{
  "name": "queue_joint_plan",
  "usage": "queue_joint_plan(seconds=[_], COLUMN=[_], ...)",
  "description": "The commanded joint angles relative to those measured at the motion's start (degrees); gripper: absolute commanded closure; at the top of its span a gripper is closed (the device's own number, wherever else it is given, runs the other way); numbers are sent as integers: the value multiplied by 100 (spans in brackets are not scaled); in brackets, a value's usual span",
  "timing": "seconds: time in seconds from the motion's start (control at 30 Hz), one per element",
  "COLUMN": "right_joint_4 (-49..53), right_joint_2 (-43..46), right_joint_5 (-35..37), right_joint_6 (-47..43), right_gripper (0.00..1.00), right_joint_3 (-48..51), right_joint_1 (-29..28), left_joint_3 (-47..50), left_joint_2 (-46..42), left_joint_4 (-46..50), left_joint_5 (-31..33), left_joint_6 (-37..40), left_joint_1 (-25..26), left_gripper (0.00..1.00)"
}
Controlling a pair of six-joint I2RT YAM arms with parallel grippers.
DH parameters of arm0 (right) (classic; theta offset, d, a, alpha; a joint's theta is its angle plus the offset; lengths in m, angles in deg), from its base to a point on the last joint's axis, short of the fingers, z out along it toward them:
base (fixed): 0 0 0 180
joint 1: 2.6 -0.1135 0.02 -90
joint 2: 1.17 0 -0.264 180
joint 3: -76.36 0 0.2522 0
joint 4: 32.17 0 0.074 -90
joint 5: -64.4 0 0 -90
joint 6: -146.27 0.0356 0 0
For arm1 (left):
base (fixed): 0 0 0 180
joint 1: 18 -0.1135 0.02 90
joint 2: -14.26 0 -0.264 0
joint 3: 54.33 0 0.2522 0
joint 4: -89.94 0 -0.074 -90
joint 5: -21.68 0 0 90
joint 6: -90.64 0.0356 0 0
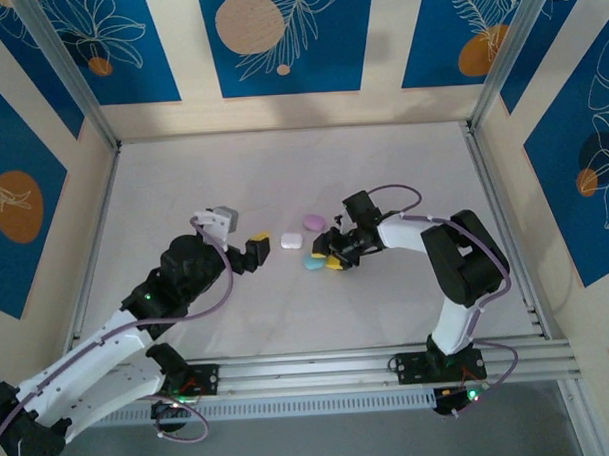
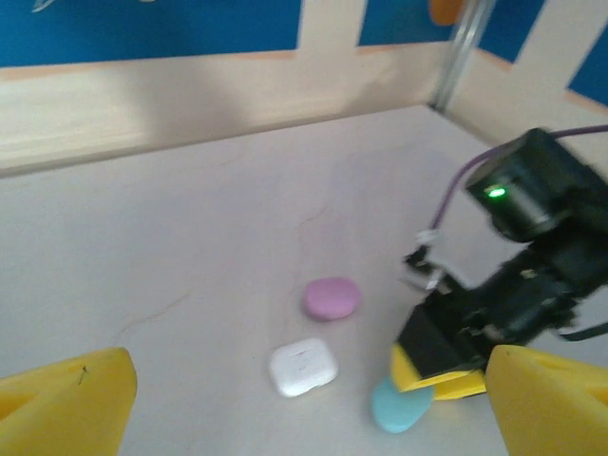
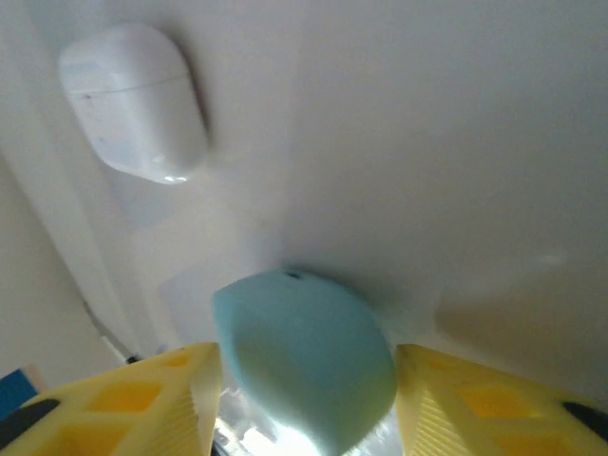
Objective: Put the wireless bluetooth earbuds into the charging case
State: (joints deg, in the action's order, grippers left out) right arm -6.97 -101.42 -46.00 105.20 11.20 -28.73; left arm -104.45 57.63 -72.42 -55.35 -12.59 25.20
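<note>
Three closed charging cases lie mid-table: a white one (image 1: 290, 240) (image 2: 303, 368) (image 3: 135, 100), a pink one (image 1: 314, 222) (image 2: 332, 297) and a cyan one (image 1: 313, 262) (image 2: 401, 406) (image 3: 304, 356). My right gripper (image 1: 329, 259) (image 3: 304, 404) is low over the table, and its yellow fingers (image 3: 142, 404) stand open on either side of the cyan case with slim gaps. My left gripper (image 1: 257, 244) (image 2: 313, 404) hangs wide open just left of the white case, holding nothing. The earbuds are out of view.
The white table (image 1: 282, 169) is walled at the back and sides by beige-and-blue panels (image 1: 278, 39). An aluminium rail (image 1: 369, 364) runs along the near edge by the arm bases. The right arm's black wrist (image 2: 532, 247) stands close to the cases.
</note>
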Motion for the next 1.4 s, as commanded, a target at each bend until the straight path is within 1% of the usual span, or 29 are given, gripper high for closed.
queue_joint_plan(seconds=[0.0,0.1,0.13,0.23,0.33,0.37,0.43,0.47,0.53,0.63,0.7,0.77,0.83,0.87,0.9,0.93,0.97,1.0,1.03,1.07,1.1,1.13,1.17,1.2,1.23,1.27,1.3,1.33,1.37], right_joint_4=[916,1415,1603,1910,1466,1188,503,56,-831,-1874,-2750,-3814,-3948,-4077,-4054,-4267,-4312,-4691,-4944,-5471,-6107,-6513,-6156,-6051,-6071,-5809,-5824,-5831,-5812], right_joint_2=[637,1176,1421,2213,3037,3243,3464,3494,3332,2632,2201,1779,1613,1509,1436,1367,1416,1422,1484,1451,1306,1249,1384,1365,1268,1307,1295,1291,1299], right_joint_5=[658,1048,1339,2690,4054,4491,5178,5316,5166,4740,4075,3223,3012,2982,2849,2814,2605,2254,2059,1944,1843,1924,2049,2226,2566,2802,2716,2735,2765], right_joint_6=[-476,-735,-813,-1031,-1583,-1872,-2343,-2581,-3098,-3600,-4111,-4502,-4809,-4841,-4779,-4673,-4570,-4523,-4466,-4494,-4541,-4506,-4586,-4585,-4508,-4351,-4289,-4282,-4293], right_gripper=[42,39,38,38,38,34,30,29,28,28,28,28,29,28,29,29,29,29,29,29,28,28,27,27,9,1,1,1,1], right_joint_3=[105,47,13,-16,205,335,673,885,1296,1591,1779,2010,1856,1859,1826,1908,1983,2191,2374,2673,2921,3084,3019,2943,2873,2787,2781,2783,2777], right_joint_1=[196,439,523,740,913,986,1174,1313,1630,2005,2046,2085,2049,2060,2148,2243,2377,2520,2630,2653,2650,2625,2576,2527,2468,2507,2582,2582,2570], left_joint_3=[-144,-87,-88,-50,-9,28,177,309,531,917,1199,1398,1676,1788,1827,1866,1920,1896,1849,1895,1947,2010,2026,1986,2032,2139,2230,2331,2416], left_joint_2=[-150,-189,-184,-113,34,85,160,203,303,610,888,1191,1545,1791,1992,2232,2499,2635,2729,2876,2996,3153,3303,3354,3531,3881,4237,4815,4933], left_joint_4=[729,806,850,981,1110,1123,976,794,423,-395,-1090,-1676,-2479,-2919,-3174,-3467,-3836,-3975,-4040,-4419,-4758,-5199,-5482,-5422,-5755,-6291,-6771,-7717,-8061], left_joint_5=[628,762,853,1266,1385,1366,1286,1302,1345,1417,1475,1436,1359,1347,1304,1185,1071,977,731,583,564,532,369,125,-353,-595,-707,-812,-821], left_joint_6=[-205,-143,-83,151,349,390,440,467,536,853,1297,1478,1530,1570,1635,1729,1717,1769,1791,1846,1859,1815,1671,1444,1375,1379,1408,1475,1482], left_joint_1=[22,-10,-27,-219,-762,-1038,-1620,-1898,-2357,-2830,-2947,-3085,-3220,-3255,-3261,-3286,-3318,-3343,-3380,-3425,-3450,-3515,-3657,-3765,-3903,-3946,-3950,-3950,-3970], left_gripper=[4,0,0,0,0,0,0,0,0,0,0,0,0,0,0,0,0,0,0,0,0,0,0,0,0,0,0,0,0])
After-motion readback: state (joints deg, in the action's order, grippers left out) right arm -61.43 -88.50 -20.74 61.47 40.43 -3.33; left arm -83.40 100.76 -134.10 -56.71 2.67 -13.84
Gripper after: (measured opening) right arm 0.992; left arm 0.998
